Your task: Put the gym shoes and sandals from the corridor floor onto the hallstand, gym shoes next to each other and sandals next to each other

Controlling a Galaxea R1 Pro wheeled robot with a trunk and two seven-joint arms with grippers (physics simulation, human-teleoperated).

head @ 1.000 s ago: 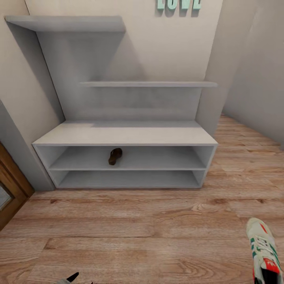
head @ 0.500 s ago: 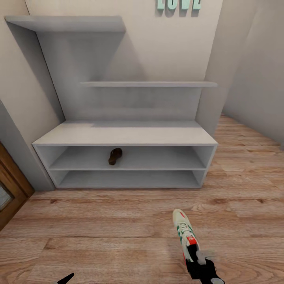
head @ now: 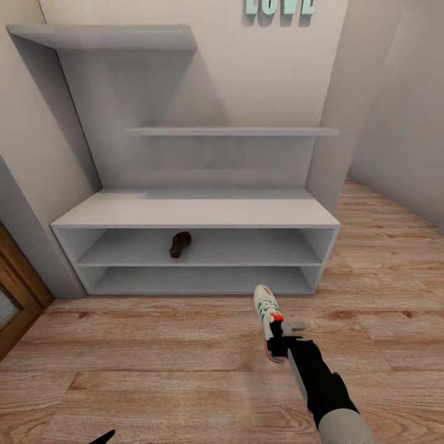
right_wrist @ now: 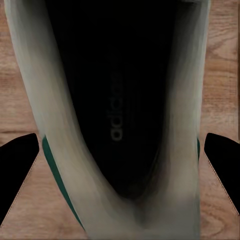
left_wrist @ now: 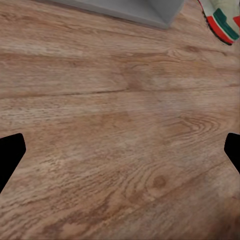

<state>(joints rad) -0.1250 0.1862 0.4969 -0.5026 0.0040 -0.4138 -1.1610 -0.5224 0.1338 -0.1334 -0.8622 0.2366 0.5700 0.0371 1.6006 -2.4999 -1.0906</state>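
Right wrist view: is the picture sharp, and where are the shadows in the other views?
Right wrist view: the gym shoe is soft and blurred, its opening nearly black. Head view: even light, with soft shadows under the hallstand's shelves, around the sandal. Left wrist view: the corridor floor is slightly blurred.

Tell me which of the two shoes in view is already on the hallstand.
The dark brown sandal, on the hallstand's upper open shelf. The gym shoe is held in the right gripper above the corridor floor.

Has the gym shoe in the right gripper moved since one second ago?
Yes. The gym shoe, held by the right gripper, has travelled from the floor's right edge leftward and forward, toward the unmoved hallstand.
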